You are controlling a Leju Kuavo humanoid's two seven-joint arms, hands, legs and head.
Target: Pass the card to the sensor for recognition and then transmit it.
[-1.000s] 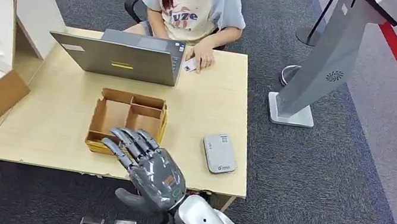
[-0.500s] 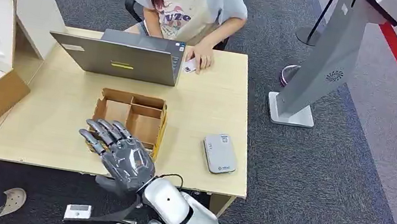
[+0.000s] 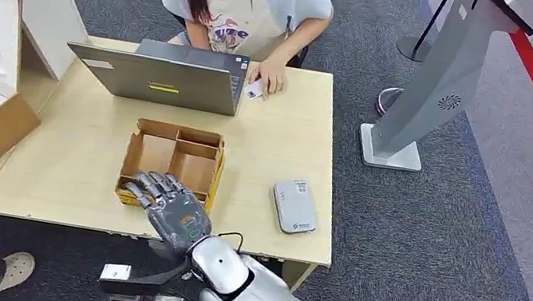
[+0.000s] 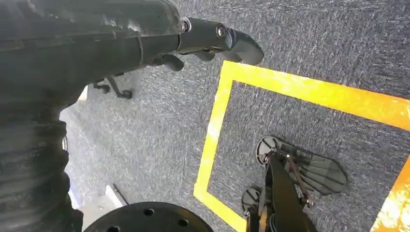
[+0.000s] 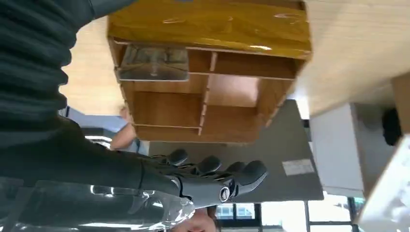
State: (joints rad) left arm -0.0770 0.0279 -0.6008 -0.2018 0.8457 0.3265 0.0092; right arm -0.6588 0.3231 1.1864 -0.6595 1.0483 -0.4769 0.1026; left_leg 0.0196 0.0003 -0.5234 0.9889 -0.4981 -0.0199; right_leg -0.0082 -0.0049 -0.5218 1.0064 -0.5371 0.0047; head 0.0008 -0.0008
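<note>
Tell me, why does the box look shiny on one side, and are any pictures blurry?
In the right wrist view, glare streaks the glossy yellow side of the cardboard box, and the windows behind are washed out white. In the left wrist view, the left hand is a dark close blur. The head view is evenly lit and sharp.

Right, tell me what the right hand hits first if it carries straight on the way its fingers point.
Most likely the cardboard tray: the right hand points its fingers at the tray's near compartments. Beyond lies the laptop. Height above the tray is unclear.
</note>
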